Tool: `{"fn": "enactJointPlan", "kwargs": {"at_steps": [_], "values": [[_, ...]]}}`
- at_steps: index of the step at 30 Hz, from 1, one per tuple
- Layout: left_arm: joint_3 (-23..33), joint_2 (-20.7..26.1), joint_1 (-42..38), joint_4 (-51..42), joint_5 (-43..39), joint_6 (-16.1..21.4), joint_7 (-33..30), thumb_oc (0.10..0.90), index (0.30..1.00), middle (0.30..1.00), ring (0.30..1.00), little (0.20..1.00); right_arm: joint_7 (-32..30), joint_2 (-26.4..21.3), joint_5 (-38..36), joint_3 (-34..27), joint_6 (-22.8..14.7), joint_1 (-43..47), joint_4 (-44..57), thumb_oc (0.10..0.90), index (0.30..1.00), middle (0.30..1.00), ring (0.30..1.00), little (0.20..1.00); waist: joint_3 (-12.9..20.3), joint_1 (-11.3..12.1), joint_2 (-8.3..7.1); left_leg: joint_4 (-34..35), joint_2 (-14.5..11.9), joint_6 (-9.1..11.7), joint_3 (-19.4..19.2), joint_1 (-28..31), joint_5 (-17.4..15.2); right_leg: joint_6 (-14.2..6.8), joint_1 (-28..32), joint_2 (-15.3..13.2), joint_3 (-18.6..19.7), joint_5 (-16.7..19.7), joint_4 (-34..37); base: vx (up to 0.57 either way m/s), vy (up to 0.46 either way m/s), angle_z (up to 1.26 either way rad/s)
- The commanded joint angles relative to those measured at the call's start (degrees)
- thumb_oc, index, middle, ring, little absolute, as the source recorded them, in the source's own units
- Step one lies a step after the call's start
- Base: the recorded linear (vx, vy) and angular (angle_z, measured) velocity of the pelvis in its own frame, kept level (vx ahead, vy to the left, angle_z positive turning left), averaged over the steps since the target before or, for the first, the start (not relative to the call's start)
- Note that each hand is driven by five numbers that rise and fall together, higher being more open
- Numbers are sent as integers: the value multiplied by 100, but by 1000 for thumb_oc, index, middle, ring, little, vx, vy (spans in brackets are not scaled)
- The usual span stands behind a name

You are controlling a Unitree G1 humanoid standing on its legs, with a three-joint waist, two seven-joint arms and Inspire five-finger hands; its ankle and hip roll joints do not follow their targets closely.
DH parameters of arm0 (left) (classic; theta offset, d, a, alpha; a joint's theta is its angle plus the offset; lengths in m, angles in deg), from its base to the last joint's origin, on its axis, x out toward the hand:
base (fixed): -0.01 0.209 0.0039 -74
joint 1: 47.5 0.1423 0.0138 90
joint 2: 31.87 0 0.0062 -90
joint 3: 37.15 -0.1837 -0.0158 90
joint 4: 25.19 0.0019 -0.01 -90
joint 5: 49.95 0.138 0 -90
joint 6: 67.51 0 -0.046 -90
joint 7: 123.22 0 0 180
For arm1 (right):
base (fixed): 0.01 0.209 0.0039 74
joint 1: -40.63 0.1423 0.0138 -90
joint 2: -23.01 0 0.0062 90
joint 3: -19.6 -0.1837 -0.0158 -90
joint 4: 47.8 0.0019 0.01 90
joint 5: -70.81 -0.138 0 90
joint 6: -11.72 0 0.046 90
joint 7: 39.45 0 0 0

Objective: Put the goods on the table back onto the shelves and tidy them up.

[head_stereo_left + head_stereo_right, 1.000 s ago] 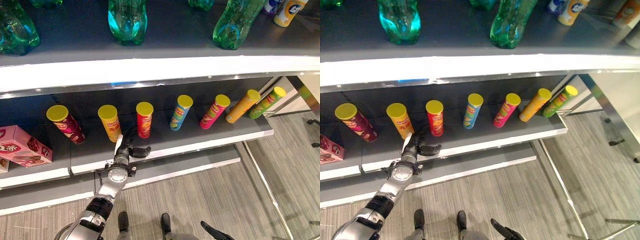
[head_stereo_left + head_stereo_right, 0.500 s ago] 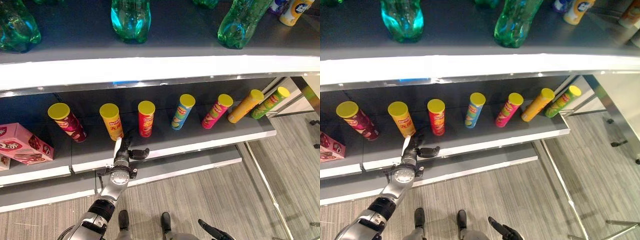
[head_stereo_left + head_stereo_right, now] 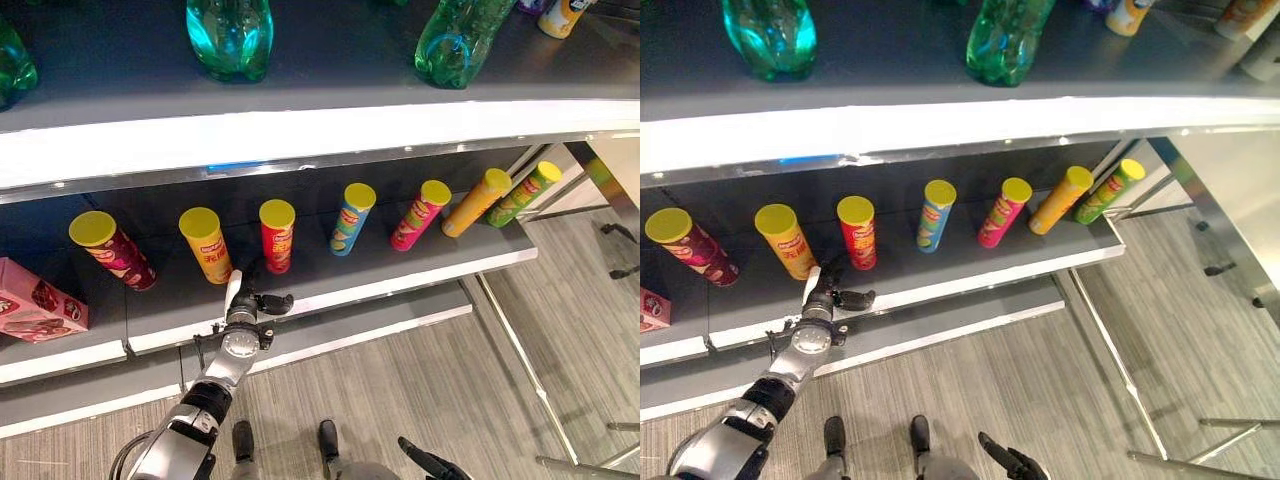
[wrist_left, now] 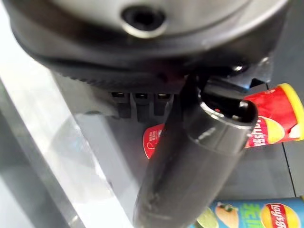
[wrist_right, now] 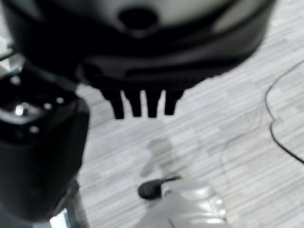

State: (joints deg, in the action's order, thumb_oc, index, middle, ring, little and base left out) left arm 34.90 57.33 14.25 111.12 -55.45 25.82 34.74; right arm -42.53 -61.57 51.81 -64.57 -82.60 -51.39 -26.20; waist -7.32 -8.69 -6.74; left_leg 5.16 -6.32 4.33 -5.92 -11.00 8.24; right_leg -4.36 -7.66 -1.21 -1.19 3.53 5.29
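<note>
Several tall crisp cans with yellow lids stand in a row on the lower shelf [image 3: 330, 290]: a maroon can [image 3: 108, 248], a yellow can [image 3: 207, 243], a red can [image 3: 275, 234], a blue can [image 3: 348, 217], a pink can [image 3: 420, 212], an orange can [image 3: 476, 200] and a green can [image 3: 522, 192]. My left hand [image 3: 245, 300] is open and empty at the shelf's front edge, just in front of the yellow and red cans. Its wrist view looks past the thumb at the red can [image 4: 266, 123] and the blue can [image 4: 247, 216]. My right hand [image 3: 430, 465] hangs low over the floor, open and empty.
A pink box [image 3: 35, 305] lies at the left end of the lower shelf. Green bottles [image 3: 230, 35] [image 3: 465, 35] stand on the upper shelf, whose white edge [image 3: 320, 135] juts out above the cans. A lower ledge [image 3: 330, 335] runs beneath, with grey floor on the right.
The whole picture has shifted a little, so the camera moved. My left hand stays open at the shelf's front edge by the yellow and red cans.
</note>
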Motion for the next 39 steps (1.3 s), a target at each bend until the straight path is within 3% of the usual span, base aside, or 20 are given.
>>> {"fn": "enactJointPlan", "kwargs": {"at_steps": [1, 39], "values": [[-64, 132, -1182, 235, 187, 400, -222, 800, 900, 900, 900, 900, -205, -171, -27, 77, -109, -154, 61, 800, 900, 900, 900, 900, 107, 156, -127, -16, -709, 700, -86, 288, -542, -985, 124, -663, -460, -564, -169, 0, 0, 0], [-166, -215, -878, 339, -46, 410, 40, 800, 900, 900, 900, 900, -298, -151, 124, 51, -45, -124, -95, 800, 900, 900, 900, 900, 171, 158, -47, -16, -681, 654, -144, 442, -598, -949, 231, -687, -465, -574, -165, 0, 0, 0]]}}
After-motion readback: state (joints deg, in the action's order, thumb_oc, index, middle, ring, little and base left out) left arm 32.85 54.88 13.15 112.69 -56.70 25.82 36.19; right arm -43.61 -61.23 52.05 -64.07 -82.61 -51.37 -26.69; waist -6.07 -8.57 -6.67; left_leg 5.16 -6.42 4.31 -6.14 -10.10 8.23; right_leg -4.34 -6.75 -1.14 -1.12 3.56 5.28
